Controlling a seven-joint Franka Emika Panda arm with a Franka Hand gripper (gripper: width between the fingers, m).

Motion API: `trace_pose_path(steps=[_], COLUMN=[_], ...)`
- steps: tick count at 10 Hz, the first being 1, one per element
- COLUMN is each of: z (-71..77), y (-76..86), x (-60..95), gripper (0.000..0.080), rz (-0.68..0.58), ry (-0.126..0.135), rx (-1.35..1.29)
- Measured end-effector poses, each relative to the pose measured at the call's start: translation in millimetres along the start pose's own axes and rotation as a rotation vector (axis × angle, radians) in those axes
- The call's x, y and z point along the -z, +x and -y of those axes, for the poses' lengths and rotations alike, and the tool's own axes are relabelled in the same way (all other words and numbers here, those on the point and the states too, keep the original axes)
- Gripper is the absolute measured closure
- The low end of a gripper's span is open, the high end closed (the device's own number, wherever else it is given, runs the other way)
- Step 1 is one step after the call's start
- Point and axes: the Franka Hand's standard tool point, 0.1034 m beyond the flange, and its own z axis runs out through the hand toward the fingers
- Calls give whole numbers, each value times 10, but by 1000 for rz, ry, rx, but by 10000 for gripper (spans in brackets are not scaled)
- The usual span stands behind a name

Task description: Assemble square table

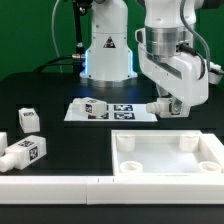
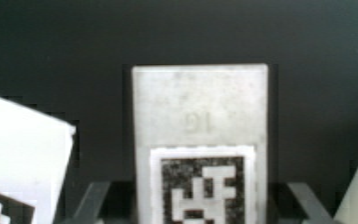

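the square panel [image 1: 165, 152] lies flat on the black bench [image 1: 40, 95] at the exterior view's right, rim up, with round sockets in its corners. 1 leg [image 2: 197, 100] sits between the fingers [image 2: 91, 200], which pinch it from both sides, its tag facing the wrist camera. the gripper [image 1: 166, 106] holds it low, behind the panel and just beside the marker board [image 1: 112, 112]; whether it touches the bench cannot be told. 3 others lie close together at the exterior view's left: a back leg [image 1: 28, 119], an edge leg [image 1: 3, 139] and a front leg [image 1: 25, 152]. a long white rail [image 1: 50, 186] runs along the front.
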Motion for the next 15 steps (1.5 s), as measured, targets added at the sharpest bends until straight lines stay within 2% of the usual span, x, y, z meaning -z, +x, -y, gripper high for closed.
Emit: trace_pose_path(steps=[3, 5, 6, 7, 12, 13, 14, 15], z=[1, -62, -79, -60, -81, -121, -167, -196], y=[-48, 17, -2, -30, -152, -93, -75, -109], x=[-13, -117, -161, -192, -237, -275, -300, -327], gripper=[515, 515, 515, 515, 515, 515, 515, 515], rz=[22, 13, -1, -17, 39, 38, 38, 29], ry=[5, -17, -20, 10, 1, -10, -38, -49], rx=[-167, -364, -494, -581, -800, -840, -872, -874])
